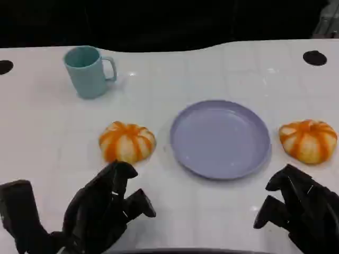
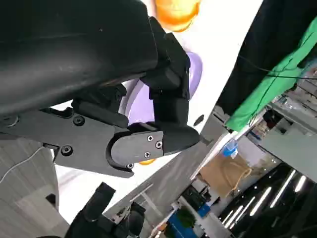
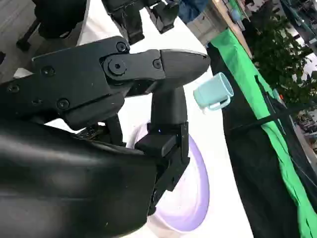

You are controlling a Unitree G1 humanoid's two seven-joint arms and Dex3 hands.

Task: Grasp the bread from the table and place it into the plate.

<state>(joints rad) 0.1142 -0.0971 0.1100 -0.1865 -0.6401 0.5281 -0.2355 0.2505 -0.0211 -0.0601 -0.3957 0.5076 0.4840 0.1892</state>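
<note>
Bread (image 1: 127,142) is sitting on our white bench (image 1: 212,69) as a round, domed bun, pale cream with orange stripes running down from its top, lying just left of the lilac plate (image 1: 220,138) and apart from its rim. We are seeing a second striped bun (image 1: 308,140) of the same look lying to the right of the plate, close to the bench's right side. Our left hand (image 1: 106,209) is hovering just in front of the nearer bread, fingers apart and grasping nothing, with a strip of bare bench lying between fingertips and bun. Our right hand (image 1: 299,209) is hanging in front of the second bun, fingers loosely curled but released, holding nothing. The plate is lying flat with nothing on it, between the two buns. A teal mug (image 1: 87,71) is standing upright well behind the bread, handle pointing right, far from both hands. In the right wrist view we are seeing the mug (image 3: 213,92) beyond the plate (image 3: 195,198).
</note>
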